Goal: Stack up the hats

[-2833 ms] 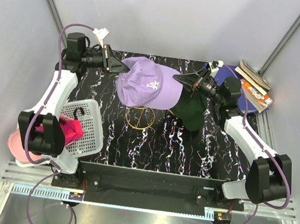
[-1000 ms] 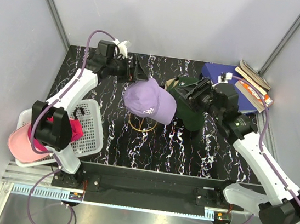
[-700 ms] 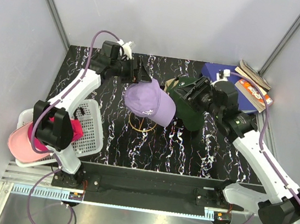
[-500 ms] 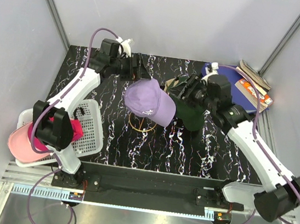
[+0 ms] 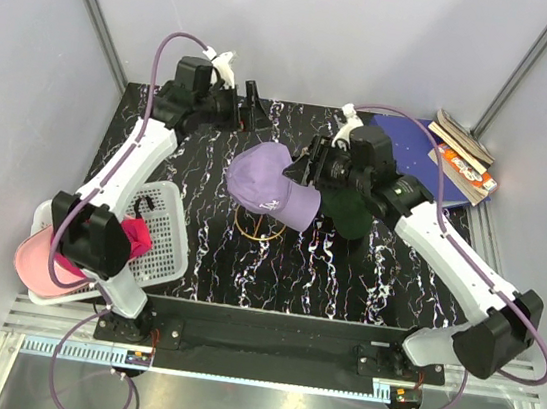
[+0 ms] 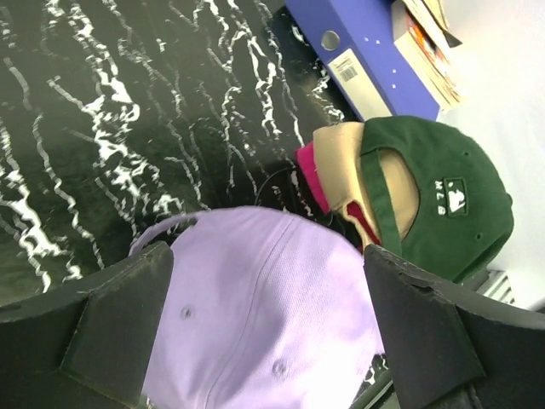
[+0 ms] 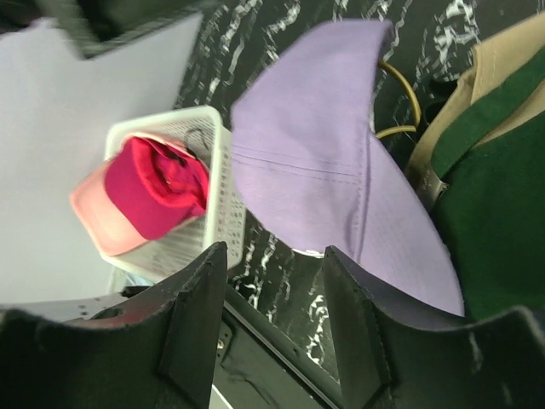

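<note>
Top external: one lavender hat (image 5: pixel 267 178), one basket (image 5: pixel 163 240)

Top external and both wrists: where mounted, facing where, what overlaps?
Top external: above, behind the bases, facing down on the table; both arms show.
Left wrist: looks down at lavender cap and green cap; left fingers at lower corners.
Right wrist: looks past lavender cap toward the basket; right fingers below.
Shared: all see the lavender cap.
</note>
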`<state>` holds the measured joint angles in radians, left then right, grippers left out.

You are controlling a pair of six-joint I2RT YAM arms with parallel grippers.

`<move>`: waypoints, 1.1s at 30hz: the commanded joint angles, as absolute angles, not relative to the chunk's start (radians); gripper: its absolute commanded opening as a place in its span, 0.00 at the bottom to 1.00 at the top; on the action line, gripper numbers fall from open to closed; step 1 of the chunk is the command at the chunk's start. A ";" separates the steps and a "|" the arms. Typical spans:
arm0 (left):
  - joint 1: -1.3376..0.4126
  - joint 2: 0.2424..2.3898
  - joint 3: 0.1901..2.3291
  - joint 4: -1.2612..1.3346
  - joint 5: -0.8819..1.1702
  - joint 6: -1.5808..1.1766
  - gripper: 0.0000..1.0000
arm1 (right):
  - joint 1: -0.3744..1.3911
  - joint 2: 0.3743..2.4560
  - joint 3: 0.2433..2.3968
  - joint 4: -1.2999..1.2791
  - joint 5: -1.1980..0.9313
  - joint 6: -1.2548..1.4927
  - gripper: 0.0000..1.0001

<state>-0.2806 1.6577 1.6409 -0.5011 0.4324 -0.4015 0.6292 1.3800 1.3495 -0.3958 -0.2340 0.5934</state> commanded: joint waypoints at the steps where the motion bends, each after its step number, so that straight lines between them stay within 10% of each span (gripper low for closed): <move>1: -0.282 1.530 1.576 -0.555 0.371 -0.377 0.97 | 0.638 1.431 1.382 -0.408 -0.264 0.543 0.57; 28: -0.281 1.189 0.934 -0.120 0.393 -0.567 0.69 | 0.644 1.555 1.410 -0.454 -0.236 0.541 0.58; 33: -0.282 1.201 0.940 -0.083 0.397 -0.592 0.39 | 0.643 1.552 1.413 -0.460 -0.230 0.538 0.58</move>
<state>-0.2806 1.2110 0.9375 -0.2008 0.3885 -0.5667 0.6346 1.5459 1.3762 -0.4564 -0.2478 0.5499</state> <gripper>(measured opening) 0.501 0.582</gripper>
